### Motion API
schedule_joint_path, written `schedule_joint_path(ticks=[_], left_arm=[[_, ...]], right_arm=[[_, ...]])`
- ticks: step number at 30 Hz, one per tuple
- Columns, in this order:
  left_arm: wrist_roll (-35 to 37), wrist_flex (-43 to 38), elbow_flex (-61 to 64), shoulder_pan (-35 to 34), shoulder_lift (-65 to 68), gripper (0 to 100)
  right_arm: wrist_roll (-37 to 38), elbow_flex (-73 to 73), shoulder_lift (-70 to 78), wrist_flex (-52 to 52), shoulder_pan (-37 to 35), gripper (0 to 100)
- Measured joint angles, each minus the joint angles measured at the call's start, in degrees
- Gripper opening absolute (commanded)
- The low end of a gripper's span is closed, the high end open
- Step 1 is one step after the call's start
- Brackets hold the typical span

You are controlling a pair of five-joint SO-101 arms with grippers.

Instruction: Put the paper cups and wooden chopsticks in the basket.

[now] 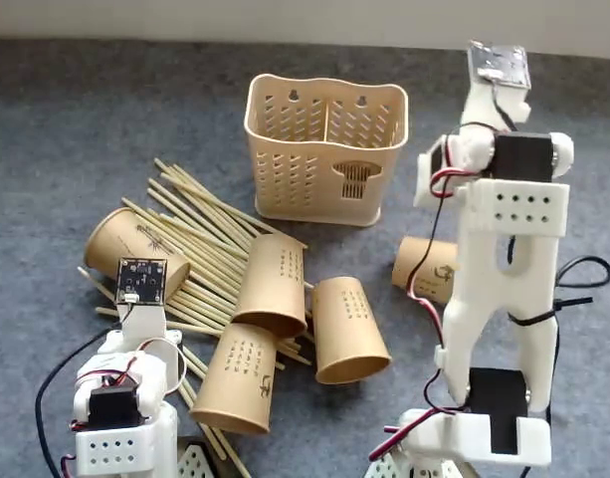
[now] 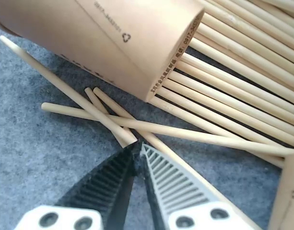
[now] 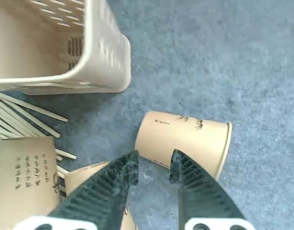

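Observation:
The beige slotted basket stands at the back of the grey mat. A pile of wooden chopsticks lies in front of it to the left, with several paper cups on their sides over and around it. My left gripper is shut with nothing in it, its tips at the ends of loose chopsticks beside a cup. My right gripper hangs open above a separate cup, also seen at cup, next to the basket.
The left arm sits at the front left and the tall right arm at the right, hiding part of the right-hand cup. Bare mat lies right of the basket and along the far left.

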Motion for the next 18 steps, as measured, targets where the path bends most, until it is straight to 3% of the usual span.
schedule_joint_path(ticks=[13, 18], left_arm=[[0.0, 0.0, 0.0, 0.0, 0.0, 1], [0.0, 0.0, 0.0, 0.0, 0.0, 1]], right_arm=[[1.4, 12.8, 0.0, -0.6, 9.0, 18.8], [1.3, 20.7, 0.0, -7.6, 11.2, 18.8]])
